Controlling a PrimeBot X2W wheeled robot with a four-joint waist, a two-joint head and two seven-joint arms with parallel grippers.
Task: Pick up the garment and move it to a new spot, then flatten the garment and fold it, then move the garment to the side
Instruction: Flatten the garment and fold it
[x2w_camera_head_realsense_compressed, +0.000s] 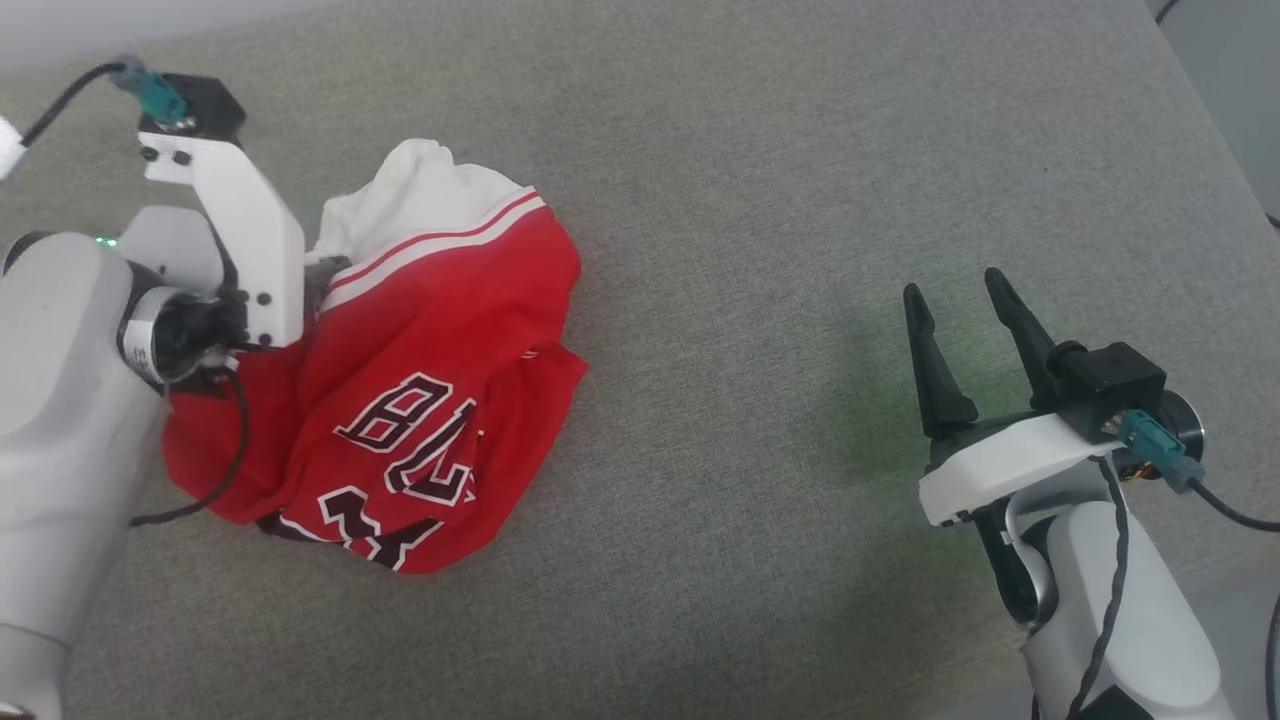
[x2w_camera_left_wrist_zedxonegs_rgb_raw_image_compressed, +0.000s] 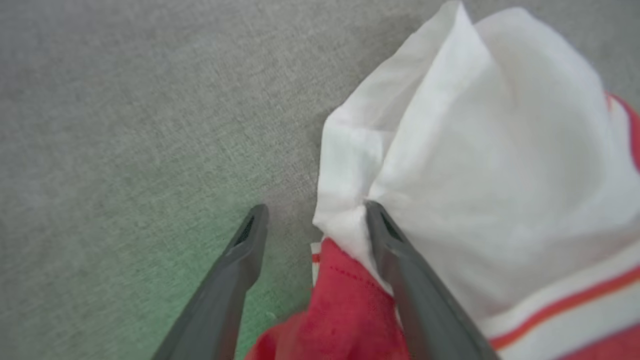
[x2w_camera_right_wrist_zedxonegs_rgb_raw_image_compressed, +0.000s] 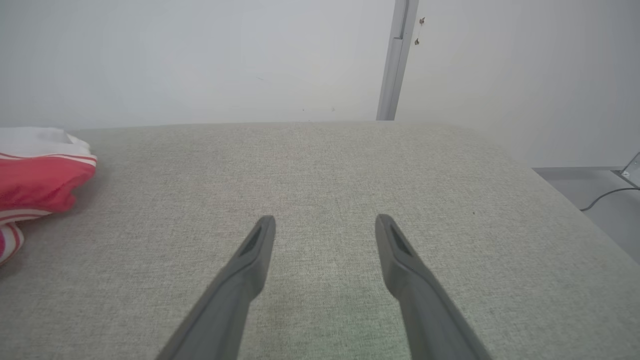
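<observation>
We see the garment (x2w_camera_head_realsense_compressed: 400, 380), a red jersey, lying crumpled in a heap on the left part of the grey fabric tabletop (x2w_camera_head_realsense_compressed: 760, 200). Its white sleeve (x2w_camera_head_realsense_compressed: 430, 190) with red-and-white striped trim is bunched at the far end. Its black, white-outlined lettering (x2w_camera_head_realsense_compressed: 410, 440) faces up at the near end, partly lost in the folds. The left claw (x2w_camera_left_wrist_zedxonegs_rgb_raw_image_compressed: 315, 210) is at the heap's left edge with its jaws spread and released, gripping nothing. In the left wrist view one finger (x2w_camera_left_wrist_zedxonegs_rgb_raw_image_compressed: 400, 260) lies against the white sleeve cloth and the red cloth below it, while the other finger (x2w_camera_left_wrist_zedxonegs_rgb_raw_image_compressed: 240, 255) stands over bare tabletop, and a fold of red cloth sits low between the two. In the head view that arm's pale wrist housing covers the fingers and overlaps the garment's left side. The right claw (x2w_camera_head_realsense_compressed: 953, 285) is well apart from the garment, over bare tabletop on the right, and its jaws are likewise spread and hold nothing. In the right wrist view its two dark fingers point across the tabletop toward a pale wall (x2w_camera_right_wrist_zedxonegs_rgb_raw_image_compressed: 200, 60), and the garment shows at the left edge.
</observation>
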